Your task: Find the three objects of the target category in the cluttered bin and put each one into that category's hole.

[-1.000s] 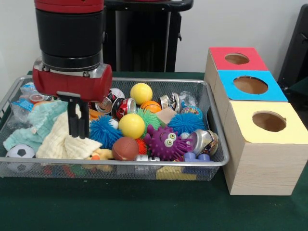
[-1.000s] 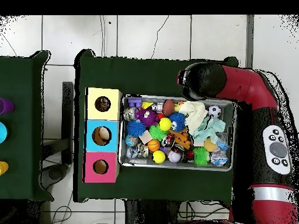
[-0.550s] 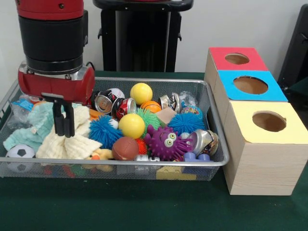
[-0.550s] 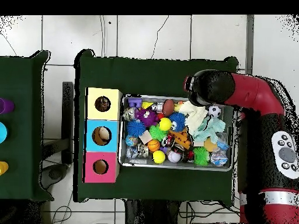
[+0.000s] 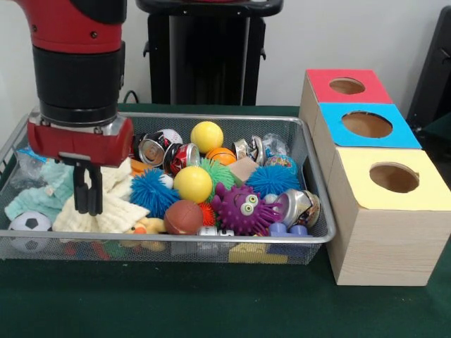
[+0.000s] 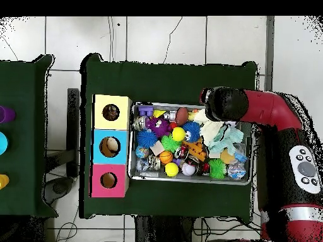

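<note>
My desk [image 5: 176, 310] is covered in dark green cloth. On it sits a wire-mesh bin [image 5: 313, 176] of silvery metal, rectangular with rounded corners, and just beside it a row of three wooden boxes. Each has a coloured flat top with a round hole: yellow box [image 5: 387, 211], blue box [image 5: 366, 125], red box [image 5: 345, 86]. My arm [image 5: 77, 63], red and black and cylindrical, comes down over the bin's end farthest from the boxes.

My pincer [image 5: 88, 201] has its two black fingers pressed close together, clenched with nothing visibly between them, its tips at a cream towel [image 5: 106, 211] of soft waffle-textured cloth. A pale teal cloth [image 5: 42, 190] lies crumpled next to it.

Among the clutter in the bin lie a purple spiky toy [image 5: 243, 208] with googly eyes, two smooth yellow balls [image 5: 193, 184], blue rubbery spiky balls [image 5: 150, 191], a brown football-shaped ball [image 5: 183, 217], dented shiny cans [image 5: 184, 156] and a small soccer ball [image 5: 29, 224]. I cannot read any writing on the cans.
</note>
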Robot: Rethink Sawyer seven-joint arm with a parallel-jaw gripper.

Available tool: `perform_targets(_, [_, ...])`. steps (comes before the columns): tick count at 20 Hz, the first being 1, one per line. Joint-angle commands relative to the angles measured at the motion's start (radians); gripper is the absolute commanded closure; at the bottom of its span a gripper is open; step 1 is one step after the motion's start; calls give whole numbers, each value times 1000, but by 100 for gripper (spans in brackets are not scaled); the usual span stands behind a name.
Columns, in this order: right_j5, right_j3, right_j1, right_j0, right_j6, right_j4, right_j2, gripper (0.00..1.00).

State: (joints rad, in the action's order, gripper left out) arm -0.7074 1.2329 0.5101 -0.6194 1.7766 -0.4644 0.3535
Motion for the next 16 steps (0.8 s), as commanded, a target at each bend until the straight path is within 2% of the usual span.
perform_targets(1, [136, 129, -103, -13, -179, -99, 77, 100])
perform_targets(12, [243, 166, -179, 6, -71, -118, 51, 100])
perform_targets(16, [196, 192, -180, 0, -74, -93, 50, 100])
